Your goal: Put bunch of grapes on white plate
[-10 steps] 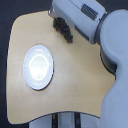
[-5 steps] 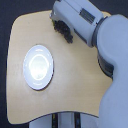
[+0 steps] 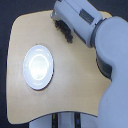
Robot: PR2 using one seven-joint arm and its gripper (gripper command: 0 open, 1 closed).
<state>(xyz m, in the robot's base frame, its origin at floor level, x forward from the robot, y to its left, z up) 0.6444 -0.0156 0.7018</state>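
The white plate (image 3: 38,66) lies on the tan table, on the exterior view's left, and nothing is on it. My arm reaches in from the right, and its grey end hangs over the table's far edge. A dark patch shows under that end, where my gripper (image 3: 64,31) is. The frame is too blurred to tell dark fingers from the bunch of grapes, so I cannot make out the grapes as a separate thing. I cannot see whether the jaws are open or shut. The gripper is well apart from the plate, up and to its right.
The tan table (image 3: 70,95) has rounded corners and a near edge at the bottom. My large grey arm and body (image 3: 112,55) cover the table's right side. A light grey stand (image 3: 65,120) shows below the front edge.
The arm's end has edged slightly to the exterior view's right and towards the near edge. The plate has not moved.
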